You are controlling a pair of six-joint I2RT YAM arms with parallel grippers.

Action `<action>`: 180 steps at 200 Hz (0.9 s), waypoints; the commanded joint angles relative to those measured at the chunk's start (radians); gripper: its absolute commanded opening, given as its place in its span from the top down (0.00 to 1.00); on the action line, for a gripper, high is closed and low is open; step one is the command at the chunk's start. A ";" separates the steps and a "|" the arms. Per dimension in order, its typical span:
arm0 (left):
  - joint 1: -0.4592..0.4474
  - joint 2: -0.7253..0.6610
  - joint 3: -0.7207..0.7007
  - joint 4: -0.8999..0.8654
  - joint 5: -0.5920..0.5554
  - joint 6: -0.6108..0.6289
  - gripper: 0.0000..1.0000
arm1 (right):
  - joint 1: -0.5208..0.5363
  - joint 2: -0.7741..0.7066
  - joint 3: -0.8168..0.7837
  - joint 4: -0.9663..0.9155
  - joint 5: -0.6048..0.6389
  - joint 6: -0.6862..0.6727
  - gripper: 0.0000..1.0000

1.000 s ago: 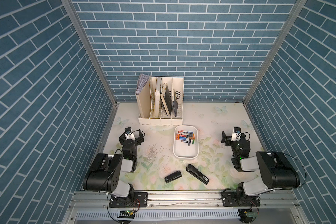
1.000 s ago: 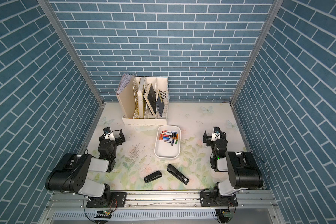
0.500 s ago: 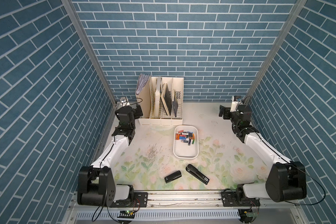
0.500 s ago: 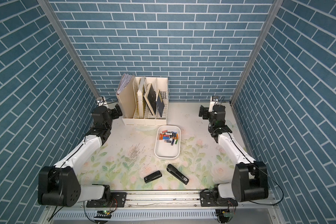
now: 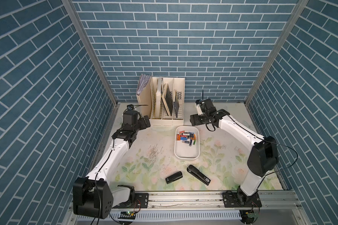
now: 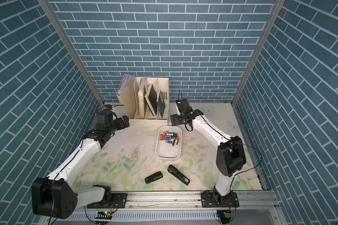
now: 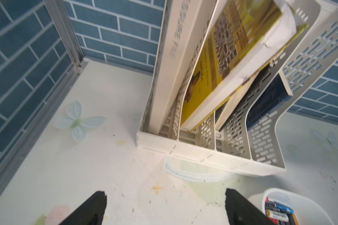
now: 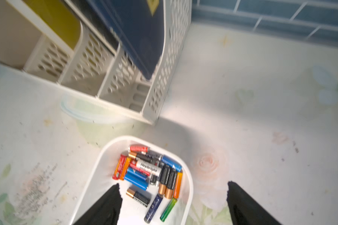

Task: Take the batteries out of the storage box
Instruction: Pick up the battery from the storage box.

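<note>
Both arms swung inward; we note right gripper [image 8: 173, 187] wide, empty, poised over batteries [image 8: 150, 171] in the box [image 8: 105, 171] for a pick; left gripper [image 7: 166, 194] wide, empty.

One white battery [image 8: 148, 168] reads what looks like "Heybright" — embossed lettering on the file holder [image 7: 171, 58] is unreadable.

right gripper [image 8: 173, 184] swung in by storage box [image 5: 186, 153], left gripper [image 7: 165, 191] inward
</note>
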 commanded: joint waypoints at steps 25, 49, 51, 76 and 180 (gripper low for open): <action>-0.041 0.026 -0.036 -0.025 0.068 -0.072 0.00 | 0.084 0.095 0.088 -0.149 -0.028 -0.074 0.18; -0.069 0.047 -0.035 -0.026 0.070 -0.080 0.00 | 0.116 0.152 0.112 -0.174 -0.040 -0.112 0.25; -0.069 0.049 -0.036 -0.026 0.070 -0.081 0.00 | 0.120 0.154 0.112 -0.173 -0.043 -0.115 0.25; -0.081 0.064 -0.036 -0.026 0.083 -0.088 0.00 | 0.145 0.188 0.097 -0.160 -0.055 -0.140 0.33; -0.097 0.079 -0.057 -0.042 0.098 -0.102 0.00 | 0.156 0.242 -0.011 -0.099 -0.092 -0.178 0.57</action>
